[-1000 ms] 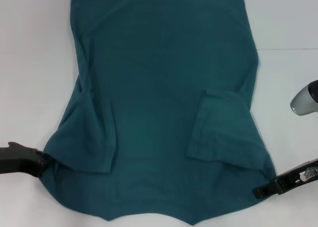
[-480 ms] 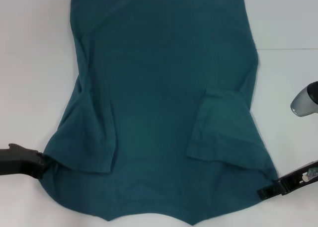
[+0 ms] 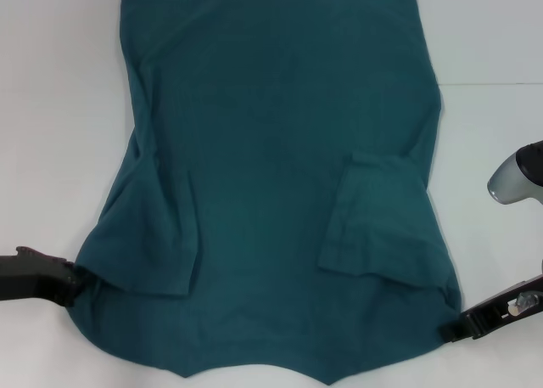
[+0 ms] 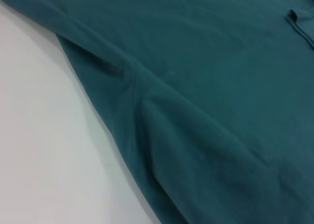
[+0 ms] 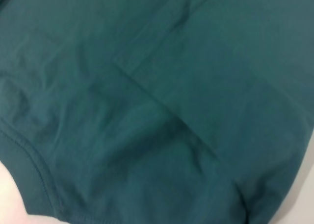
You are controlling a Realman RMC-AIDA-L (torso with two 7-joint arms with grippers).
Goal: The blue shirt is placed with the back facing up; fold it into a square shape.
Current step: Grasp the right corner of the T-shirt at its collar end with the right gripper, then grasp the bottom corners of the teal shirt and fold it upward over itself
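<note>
The blue shirt (image 3: 271,150) lies flat on the white table (image 3: 51,108), plain side up, its collar end near me. Both sleeves are folded inward over the body, the left sleeve (image 3: 157,235) and the right sleeve (image 3: 373,218). My left gripper (image 3: 75,278) touches the shirt's near left edge. My right gripper (image 3: 450,330) sits at the shirt's near right corner, low on the table. The left wrist view shows the shirt (image 4: 221,87) with a raised fold beside bare table. The right wrist view is filled by the shirt (image 5: 147,111) with a sleeve hem and a seam.
A silver part of my right arm (image 3: 509,180) hangs over the table at the right edge. Bare white table (image 3: 492,57) borders the shirt on both sides.
My right gripper has slid outward to the right and slightly toward me, and the shirt's near right corner has settled inward. My left gripper has barely moved.
</note>
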